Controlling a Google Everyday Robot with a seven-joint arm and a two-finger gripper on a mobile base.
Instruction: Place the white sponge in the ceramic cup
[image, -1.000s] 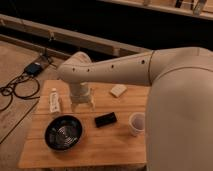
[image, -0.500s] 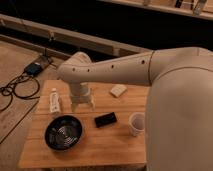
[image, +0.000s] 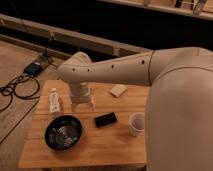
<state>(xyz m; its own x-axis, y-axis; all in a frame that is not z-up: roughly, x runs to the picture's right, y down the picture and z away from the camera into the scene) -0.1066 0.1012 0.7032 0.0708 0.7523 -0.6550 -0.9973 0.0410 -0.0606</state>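
Table (image: 115, 147): light wood, matt, grain visible. Gripper (image: 82, 103) over table's back left: pale smooth plastic. Black bowl (image: 64, 132): ridged, slightly glossy. Ceramic cup (image: 136, 123): smooth. White sponge (image: 118, 90): matt.

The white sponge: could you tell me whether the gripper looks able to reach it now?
Probably yes: the gripper hangs over the wooden table close beside the white sponge, and nothing stands between them.

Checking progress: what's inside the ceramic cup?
Nothing shows inside the ceramic cup; its near wall hides part. The white sponge lies on the table; the gripper hangs beside the tube.
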